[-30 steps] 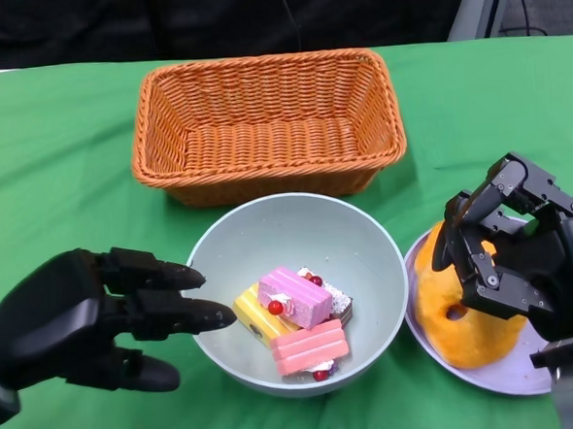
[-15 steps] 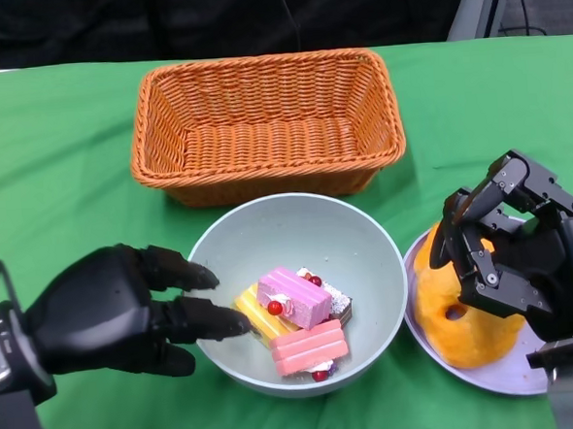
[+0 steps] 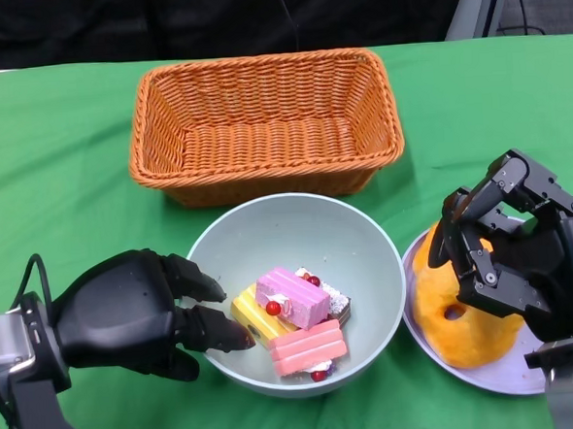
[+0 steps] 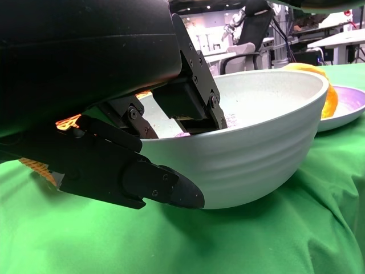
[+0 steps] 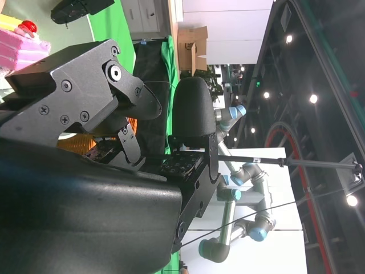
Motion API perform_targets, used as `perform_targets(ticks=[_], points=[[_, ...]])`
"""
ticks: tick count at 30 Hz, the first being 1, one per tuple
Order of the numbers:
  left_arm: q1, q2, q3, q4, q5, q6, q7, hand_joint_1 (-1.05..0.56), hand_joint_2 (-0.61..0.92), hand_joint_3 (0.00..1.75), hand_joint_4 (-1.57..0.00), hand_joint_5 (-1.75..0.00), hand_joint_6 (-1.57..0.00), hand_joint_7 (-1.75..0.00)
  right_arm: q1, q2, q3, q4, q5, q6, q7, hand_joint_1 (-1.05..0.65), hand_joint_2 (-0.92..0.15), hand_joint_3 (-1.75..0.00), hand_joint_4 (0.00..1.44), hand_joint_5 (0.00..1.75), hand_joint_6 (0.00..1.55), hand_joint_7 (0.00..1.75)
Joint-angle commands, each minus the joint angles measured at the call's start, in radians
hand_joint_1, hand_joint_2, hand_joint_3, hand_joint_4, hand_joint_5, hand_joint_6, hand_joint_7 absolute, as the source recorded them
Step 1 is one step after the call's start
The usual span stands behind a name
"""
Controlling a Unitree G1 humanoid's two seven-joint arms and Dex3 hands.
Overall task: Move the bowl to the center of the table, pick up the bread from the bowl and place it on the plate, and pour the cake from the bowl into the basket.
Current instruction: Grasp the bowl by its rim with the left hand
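At lower left of the head view we find the left hand (image 3: 142,316) at the near-left rim of the bowl (image 3: 352,245). Its fingers straddle the wall: the left wrist view shows some inside the rim, one under the outer side. That reads as a pinch on the rim, the hold needed to lift and tip; whether it is fully tight we cannot tell.

Bowl sits mid-frame, just below the basket (image 3: 266,118), so a tip toward the upper frame would drop its load there. Cake pieces (image 3: 295,316) lie heaped at the bowl's bottom.

Lower right: bread (image 3: 458,311) rests on the plate (image 3: 491,375), so that step looks done. The right hand (image 3: 522,249) hangs over it, fingers nearly closed, holding nothing. Likely it waits clear of the pour.
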Motion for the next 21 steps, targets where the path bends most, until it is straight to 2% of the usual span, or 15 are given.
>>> perform_targets(ticks=[1, 9, 15, 21], points=[[-0.018, 0.014, -0.027, 0.002, -0.022, 0.021, -0.018, -0.51, 0.92, 0.06, -0.97, -0.11, -0.9, -0.02, 0.007, 0.0, -0.005, -0.015, 0.003, 0.001, -0.002, -0.02, -0.61, -1.09, 0.76, 1.72, 0.67, 1.44], [-0.019, -0.002, -0.063, -0.001, -0.072, 0.049, -0.069, -0.49, 0.92, 0.06, -0.97, -0.1, -0.93, -0.02, 0.014, 0.007, -0.004, -0.024, -0.002, 0.002, -0.011, -0.02, -0.62, -1.05, 0.77, 1.71, 0.68, 1.42], [-0.003, -0.011, -0.069, -0.042, -0.11, 0.104, -0.171, -0.48, 0.92, 0.1, -0.94, -0.08, -0.91, -0.01, 0.015, 0.002, -0.003, -0.032, -0.003, -0.001, -0.006, -0.04, -0.66, -1.03, 0.75, 1.72, 0.65, 1.44], [0.024, -0.034, -0.068, -0.083, -0.145, 0.175, -0.257, -0.46, 0.92, 0.1, -0.97, -0.09, -0.93, -0.02, 0.016, 0.004, -0.004, -0.031, 0.005, -0.001, -0.003, -0.03, -0.64, -1.03, 0.75, 1.71, 0.66, 1.43]])
